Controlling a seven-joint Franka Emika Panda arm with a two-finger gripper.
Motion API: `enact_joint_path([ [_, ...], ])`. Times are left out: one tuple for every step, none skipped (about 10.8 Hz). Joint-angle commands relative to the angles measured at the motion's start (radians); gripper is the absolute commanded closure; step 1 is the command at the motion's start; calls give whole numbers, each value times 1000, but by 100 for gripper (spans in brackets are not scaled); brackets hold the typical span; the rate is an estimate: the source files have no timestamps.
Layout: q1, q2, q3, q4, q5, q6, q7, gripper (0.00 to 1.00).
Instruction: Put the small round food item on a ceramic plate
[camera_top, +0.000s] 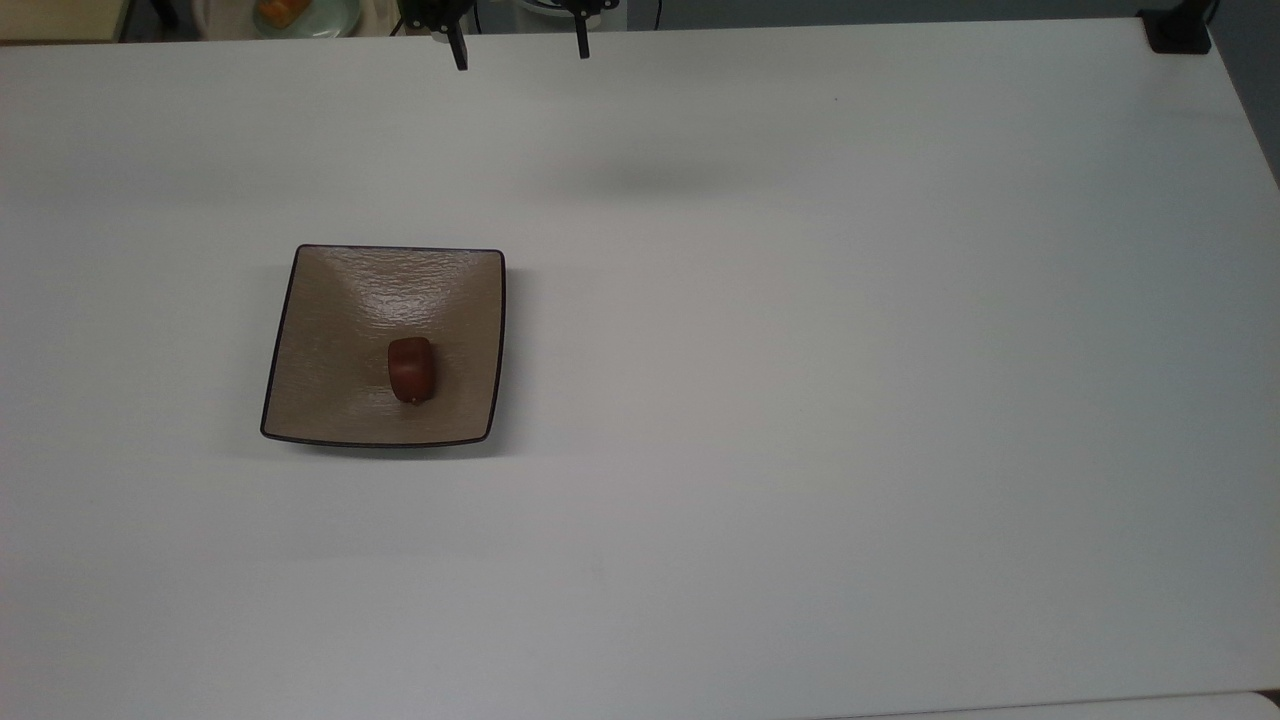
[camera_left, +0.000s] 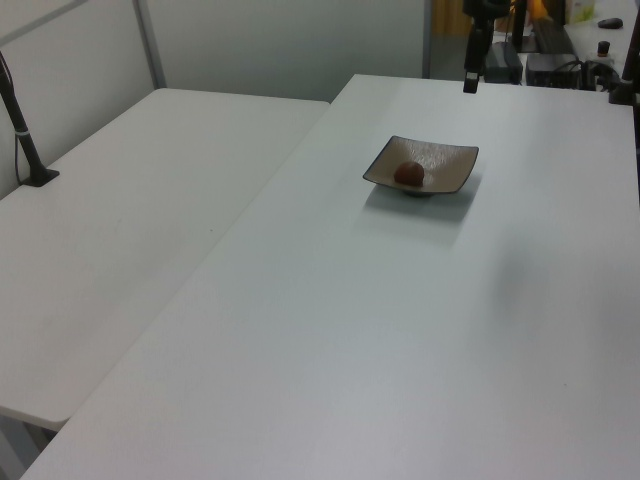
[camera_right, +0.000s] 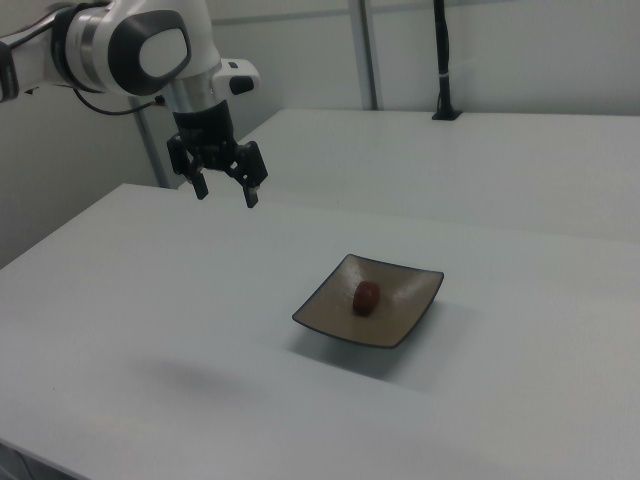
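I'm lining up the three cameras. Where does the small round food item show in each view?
Top view: the small round food item lies left of centre, on the ceramic plate.
Left view: upper right of centre, on the plate's near-left part.
Right view: just right of centre, mid-plate.
Shared landmark: the square tan plate with its dark rim.

A lab: bare white tables (camera_right: 150, 300), partition walls (camera_left: 280, 45) and a mounted robot arm (camera_right: 130, 45).

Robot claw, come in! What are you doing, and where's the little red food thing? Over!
Gripper open, empty, hanging high over the table. Small round food item resting on the ceramic plate. Nothing in the way. Over.
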Motion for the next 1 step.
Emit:
enact_joint_path([
  [9,-10,-8,-9,9,20,-13,0],
])
